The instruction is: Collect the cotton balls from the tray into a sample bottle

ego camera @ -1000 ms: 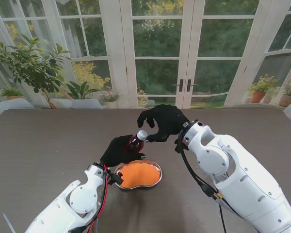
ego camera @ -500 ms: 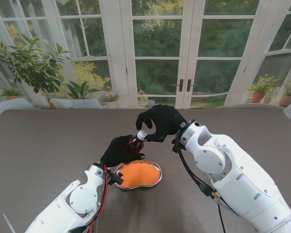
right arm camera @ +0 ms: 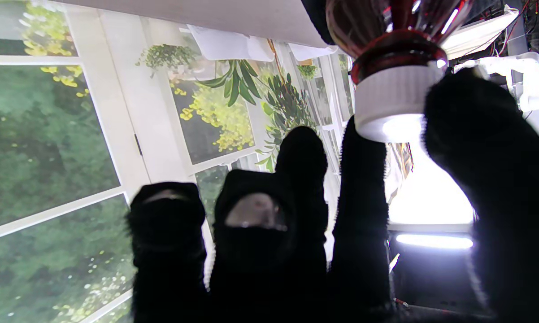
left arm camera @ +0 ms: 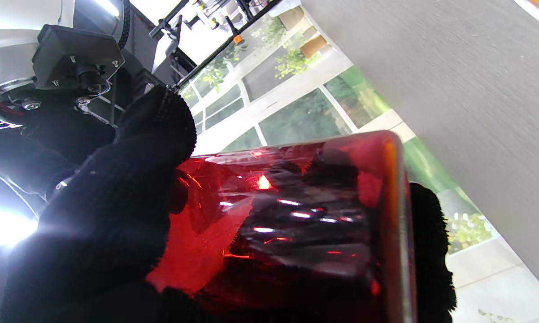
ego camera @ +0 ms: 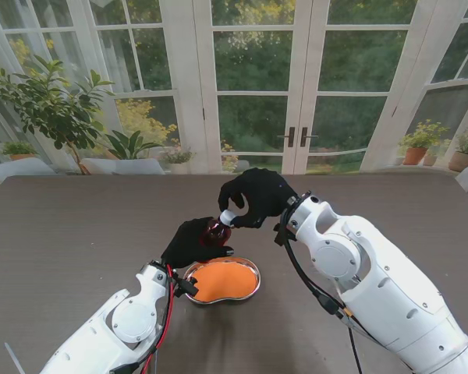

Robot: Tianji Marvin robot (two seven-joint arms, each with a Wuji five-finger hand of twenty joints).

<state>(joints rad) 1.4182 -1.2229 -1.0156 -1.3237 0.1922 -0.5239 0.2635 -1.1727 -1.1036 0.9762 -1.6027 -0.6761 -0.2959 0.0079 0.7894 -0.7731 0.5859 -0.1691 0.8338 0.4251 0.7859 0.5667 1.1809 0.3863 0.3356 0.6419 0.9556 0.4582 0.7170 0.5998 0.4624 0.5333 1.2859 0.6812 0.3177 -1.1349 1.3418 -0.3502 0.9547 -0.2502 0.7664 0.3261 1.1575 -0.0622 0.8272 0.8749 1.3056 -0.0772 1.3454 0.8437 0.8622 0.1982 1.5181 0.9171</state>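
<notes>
My left hand (ego camera: 191, 241) is shut on a dark red sample bottle (ego camera: 215, 229), held tilted above the table just beyond the tray. The left wrist view is filled by the bottle's red glass body (left arm camera: 292, 224) wrapped in black-gloved fingers (left arm camera: 103, 215). The bottle carries a white ribbed cap (ego camera: 228, 217). My right hand (ego camera: 257, 195) reaches over it from the right, and its thumb and index finger pinch the cap (right arm camera: 393, 101). The kidney-shaped metal tray (ego camera: 249, 290) with an orange inside lies on the table nearer to me. No cotton balls can be made out.
The dark brown table (ego camera: 78, 226) stretches to both sides. Behind its far edge stand white glass doors and potted plants (ego camera: 51, 105). Red and black cables (ego camera: 168, 312) run along my left forearm.
My right hand has come down and slightly left onto the bottle's cap, closing thumb and index finger on it. The left hand and bottle have stayed in place.
</notes>
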